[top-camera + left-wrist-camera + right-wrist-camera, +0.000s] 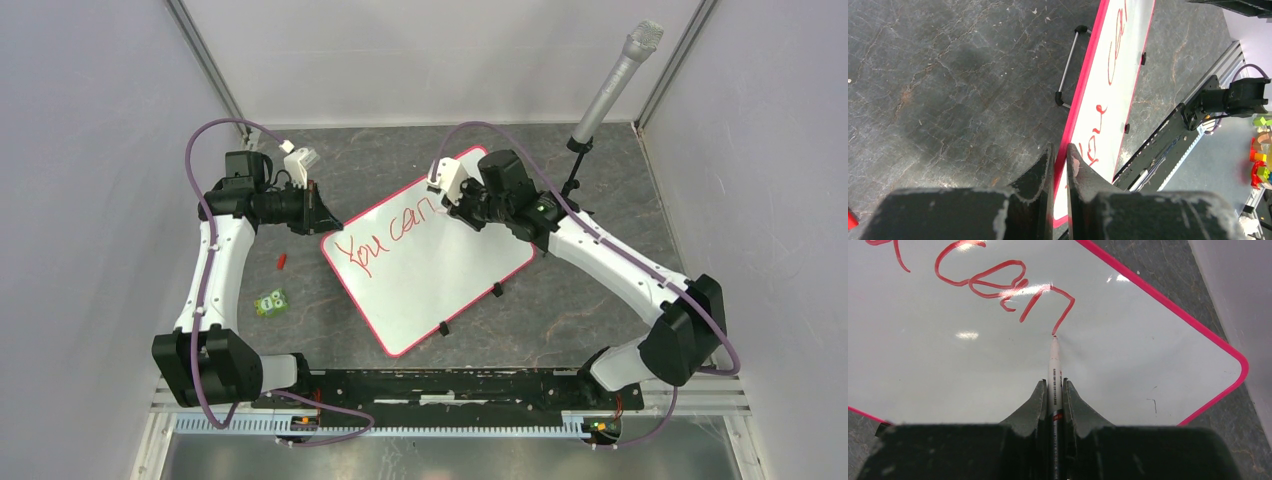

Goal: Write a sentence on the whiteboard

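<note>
The whiteboard (440, 275) lies tilted on the table, with a pink-red frame and two black clips (497, 290) on its near right edge. The sentence (385, 238) reads "You can" in red. My right gripper (1054, 384) is shut on a white marker (1053, 360); the marker's tip touches the board (998, 370) at the end of the "n" (1048, 305). This gripper sits over the board's far corner (455, 197). My left gripper (1060, 150) is shut on the board's pink frame edge (1079, 100) near the "Y" corner (322, 215).
A grey microphone (615, 80) on a black stand rises at the back right. A small red cap (282, 261) and a green block (270, 303) lie left of the board. A metal handle bar (1070, 67) lies beside the board's frame. Enclosure walls surround the table.
</note>
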You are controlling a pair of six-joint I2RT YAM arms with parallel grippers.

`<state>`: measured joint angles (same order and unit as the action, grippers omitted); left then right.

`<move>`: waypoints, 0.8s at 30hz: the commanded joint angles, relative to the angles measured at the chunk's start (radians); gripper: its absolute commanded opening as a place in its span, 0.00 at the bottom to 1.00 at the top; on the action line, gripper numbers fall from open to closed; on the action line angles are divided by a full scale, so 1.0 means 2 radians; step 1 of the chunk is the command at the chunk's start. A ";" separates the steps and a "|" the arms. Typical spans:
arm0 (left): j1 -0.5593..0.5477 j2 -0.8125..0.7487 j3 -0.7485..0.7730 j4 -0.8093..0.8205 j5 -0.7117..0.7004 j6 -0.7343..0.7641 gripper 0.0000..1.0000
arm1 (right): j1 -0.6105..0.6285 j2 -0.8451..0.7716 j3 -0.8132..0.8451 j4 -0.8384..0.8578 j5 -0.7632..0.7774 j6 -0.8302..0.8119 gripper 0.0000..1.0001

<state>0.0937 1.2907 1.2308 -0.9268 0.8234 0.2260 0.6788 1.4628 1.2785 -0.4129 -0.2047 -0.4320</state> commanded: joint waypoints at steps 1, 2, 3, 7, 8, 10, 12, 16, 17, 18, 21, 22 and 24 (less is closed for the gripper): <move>-0.002 -0.012 -0.002 0.008 0.004 0.014 0.07 | 0.002 -0.022 0.025 0.006 0.009 -0.002 0.00; -0.002 -0.012 -0.002 0.008 0.003 0.014 0.07 | 0.001 -0.021 0.025 0.007 0.013 -0.003 0.00; -0.002 -0.013 -0.001 0.008 0.003 0.013 0.07 | 0.001 -0.021 0.026 0.009 0.017 -0.005 0.00; -0.002 -0.013 0.000 0.008 0.003 0.013 0.07 | 0.000 -0.014 0.025 0.013 0.030 -0.012 0.00; -0.002 -0.013 0.000 0.008 0.003 0.012 0.07 | 0.000 -0.011 0.025 0.014 0.032 -0.014 0.00; -0.002 -0.013 0.000 0.008 0.003 0.013 0.07 | 0.000 -0.007 0.025 0.016 0.036 -0.016 0.00; -0.002 -0.013 -0.001 0.008 0.002 0.012 0.07 | 0.000 -0.003 0.024 0.019 0.040 -0.020 0.00; -0.002 -0.013 -0.002 0.008 0.001 0.013 0.07 | -0.001 0.005 0.019 0.020 0.044 -0.026 0.00; -0.002 -0.013 -0.002 0.008 0.001 0.013 0.07 | 0.000 0.006 0.016 0.020 0.045 -0.027 0.00; -0.002 -0.013 -0.002 0.007 0.001 0.013 0.07 | 0.000 0.006 0.014 0.021 0.046 -0.028 0.00; -0.002 -0.014 -0.003 0.008 0.001 0.014 0.07 | 0.000 0.006 0.011 0.017 0.046 -0.029 0.00; -0.002 -0.014 -0.002 0.008 0.001 0.014 0.07 | 0.000 0.005 0.010 0.014 0.045 -0.029 0.00; -0.002 -0.013 -0.002 0.008 0.002 0.014 0.07 | 0.001 0.005 0.010 0.004 0.040 -0.029 0.00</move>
<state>0.0925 1.2873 1.2301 -0.9295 0.8242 0.2260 0.6788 1.4731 1.2877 -0.4088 -0.1265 -0.4774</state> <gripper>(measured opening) 0.163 0.150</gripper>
